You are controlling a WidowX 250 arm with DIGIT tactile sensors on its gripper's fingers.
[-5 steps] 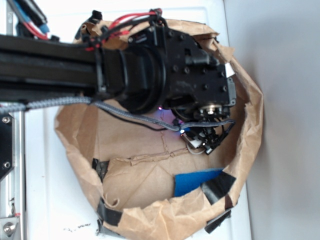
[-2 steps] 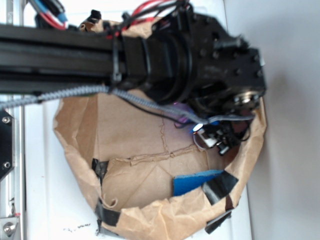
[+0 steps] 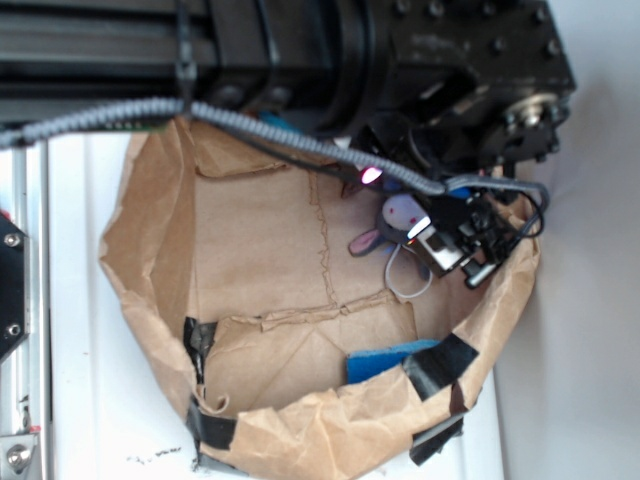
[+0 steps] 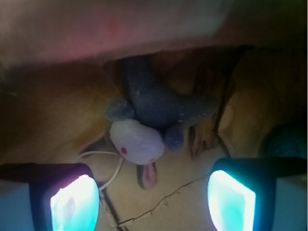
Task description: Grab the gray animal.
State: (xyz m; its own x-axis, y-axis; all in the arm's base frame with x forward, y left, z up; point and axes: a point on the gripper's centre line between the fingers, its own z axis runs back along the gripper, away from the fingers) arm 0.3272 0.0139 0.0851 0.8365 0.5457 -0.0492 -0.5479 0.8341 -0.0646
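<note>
In the wrist view we see the gray animal [image 4: 154,115] lying centre frame on the brown paper bag [image 4: 57,106], above and between our open, empty jaws [image 4: 153,202], its body slanting from top centre down right. The exterior view alone shows the bag's rim [image 3: 300,440] and the animal [image 3: 395,222] at centre right

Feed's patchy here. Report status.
Pincer open, empty. Gray animal lying on the paper bag floor ahead of the pincer, untouched. String loop nearby; nothing between.
</note>
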